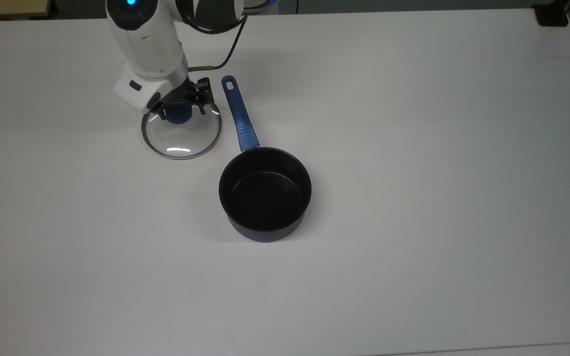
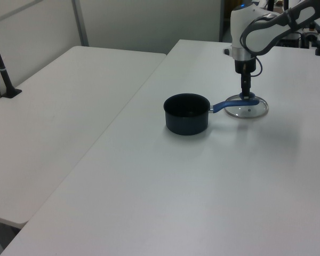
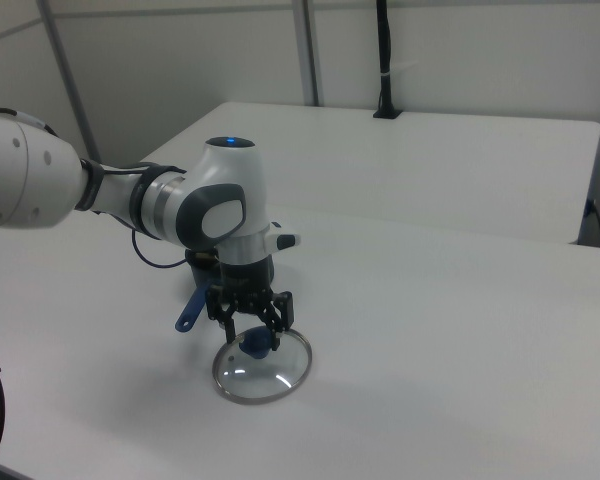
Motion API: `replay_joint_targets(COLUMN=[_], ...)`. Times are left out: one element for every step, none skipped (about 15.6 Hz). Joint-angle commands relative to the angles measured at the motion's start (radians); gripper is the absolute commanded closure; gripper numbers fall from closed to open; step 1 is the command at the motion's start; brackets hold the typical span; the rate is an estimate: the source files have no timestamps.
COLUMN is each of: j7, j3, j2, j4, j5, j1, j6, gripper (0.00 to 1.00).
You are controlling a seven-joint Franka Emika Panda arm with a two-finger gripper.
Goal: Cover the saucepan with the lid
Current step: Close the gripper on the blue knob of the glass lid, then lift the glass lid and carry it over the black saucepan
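Note:
The glass lid (image 1: 182, 134) with a metal rim lies flat on the white table (image 1: 413, 148), left of the saucepan's blue handle (image 1: 238, 113) in the top view. My gripper (image 1: 180, 110) has come down over the lid's blue knob (image 3: 256, 344), open, one finger on each side of it. The arm hides part of the knob in the top view. The dark saucepan (image 1: 265, 194) stands upright with nothing in it, toward the top view's lower right of the lid. In the left view the gripper (image 2: 246, 96) stands upright on the lid (image 2: 247, 110), right of the saucepan (image 2: 186, 113). In the right view the gripper (image 3: 253, 335) straddles the knob over the lid (image 3: 265, 378).
A second white table (image 2: 58, 106) adjoins on the left view's left, with a black post (image 2: 1, 66) clamped at its edge. A black block (image 1: 551, 15) sits at the table's far right corner in the top view. A cable (image 1: 220, 54) loops from the arm.

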Motion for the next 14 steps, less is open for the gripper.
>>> replay_joint_targets(j7=[0.011, 0.008, 0.003, 0.002, 0.002, 0.002, 0.002, 0.002, 0.006, 0.012, 0.017, 0.019, 0.02, 0.02], j3=[-0.004, -0.006, -0.006, -0.006, -0.01, -0.013, -0.017, -0.02, -0.02, -0.018, -0.018, -0.017, -0.01, -0.006], j2=[0.0, 0.0, -0.003, -0.006, -0.008, -0.011, -0.011, -0.008, 0.0, 0.005, 0.015, 0.023, 0.029, 0.038], j4=[-0.005, -0.004, -0.002, 0.0, 0.001, 0.01, 0.041, 0.091, 0.155, 0.215, 0.261, 0.309, 0.347, 0.371], j5=[0.014, 0.014, 0.014, 0.014, 0.014, 0.014, 0.014, 0.012, 0.012, 0.012, 0.012, 0.012, 0.012, 0.014], j1=[0.008, 0.005, 0.0, -0.003, -0.006, -0.01, -0.01, -0.015, -0.024, -0.026, -0.026, -0.021, -0.017, -0.015], j6=[0.02, 0.019, 0.014, 0.013, 0.006, -0.009, -0.048, -0.111, -0.165, -0.2, -0.217, -0.219, -0.219, -0.218], gripper=[0.26, 0.32, 0.37, 0.44, 0.49, 0.5, 0.5, 0.5, 0.5, 0.5, 0.5, 0.5, 0.5, 0.5])
